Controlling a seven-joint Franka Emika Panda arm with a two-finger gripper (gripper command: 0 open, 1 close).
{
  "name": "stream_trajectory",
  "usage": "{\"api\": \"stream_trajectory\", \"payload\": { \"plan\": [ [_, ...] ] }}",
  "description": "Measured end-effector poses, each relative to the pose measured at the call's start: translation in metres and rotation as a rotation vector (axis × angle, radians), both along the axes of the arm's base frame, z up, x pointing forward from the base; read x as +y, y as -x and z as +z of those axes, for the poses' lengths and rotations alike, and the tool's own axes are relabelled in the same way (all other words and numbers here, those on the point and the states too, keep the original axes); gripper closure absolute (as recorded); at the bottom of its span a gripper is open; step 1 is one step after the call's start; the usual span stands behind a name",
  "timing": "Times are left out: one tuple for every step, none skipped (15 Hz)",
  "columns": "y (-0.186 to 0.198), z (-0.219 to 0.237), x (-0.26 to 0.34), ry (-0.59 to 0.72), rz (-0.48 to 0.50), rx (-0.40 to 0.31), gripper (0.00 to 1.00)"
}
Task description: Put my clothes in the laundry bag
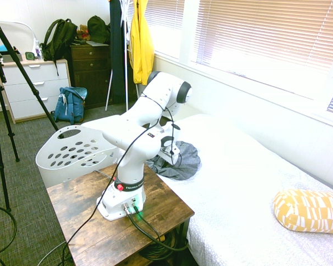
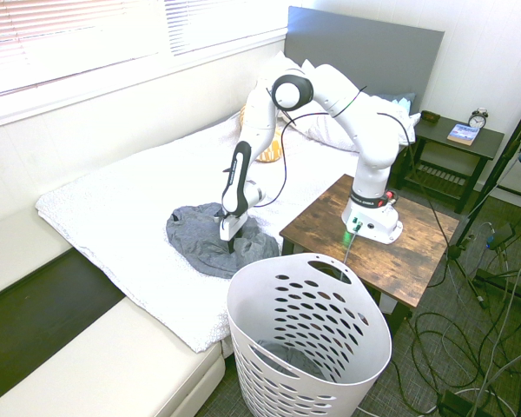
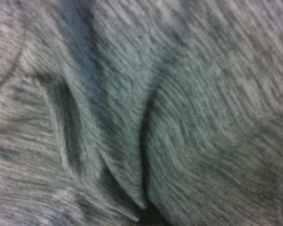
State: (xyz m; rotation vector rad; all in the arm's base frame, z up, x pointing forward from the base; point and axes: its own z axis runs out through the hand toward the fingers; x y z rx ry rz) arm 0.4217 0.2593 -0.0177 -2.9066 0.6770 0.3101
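Jaws point straight down into the clothes (image 2: 215,241), their dark tips (image 2: 232,246) sunk in the folds; whether they stand apart or pinch the cloth cannot be told from either outside view. In the first exterior view the arm's own white links hide the tips altogether.

That garment is a soft, heathered dark-grey knit, lying crumpled in a rough rounded heap near the edge of the bed (image 2: 113,208), whose white cover looks finely textured. Close up, the wrist view shows only blurred grey fabric (image 3: 188,117) with a streaky weave, deep creases and one folded edge running to a point; a dark sliver sits at the bottom.

On the floor just beside the bed corner stands the laundry bag (image 2: 306,347), a glossy white plastic tub with rows of oval holes and a cut-out handle. Something grey lies in its bottom, too shadowed to name. A worn wooden table (image 2: 417,252) stands next to it.
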Motion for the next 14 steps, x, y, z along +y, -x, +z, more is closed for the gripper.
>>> {"api": "stream_trajectory", "payload": {
  "plan": [
    [0.000,0.000,-0.001,-0.001,-0.003,0.001,1.00],
    [0.000,0.000,-0.002,-0.004,-0.010,0.004,1.00],
    [-0.001,-0.001,-0.003,-0.009,-0.017,0.008,1.00],
    [-0.001,0.000,-0.004,-0.013,-0.023,0.011,1.00],
    [-0.001,0.000,-0.006,-0.016,-0.026,0.012,1.00],
    [-0.002,0.001,-0.008,-0.017,-0.029,0.013,1.00],
    [-0.003,0.002,-0.010,-0.019,-0.032,0.013,1.00],
    [-0.003,0.002,-0.011,-0.020,-0.034,0.014,1.00],
    [-0.003,0.003,-0.013,-0.022,-0.035,0.014,1.00],
    [-0.004,0.004,-0.014,-0.025,-0.036,0.015,1.00],
    [-0.003,0.006,-0.015,-0.027,-0.036,0.016,1.00],
    [-0.003,0.009,-0.015,-0.029,-0.037,0.017,1.00],
    [-0.002,0.014,-0.016,-0.029,-0.036,0.015,1.00],
    [-0.002,0.022,-0.017,-0.030,-0.033,0.012,1.00]
  ]
}}
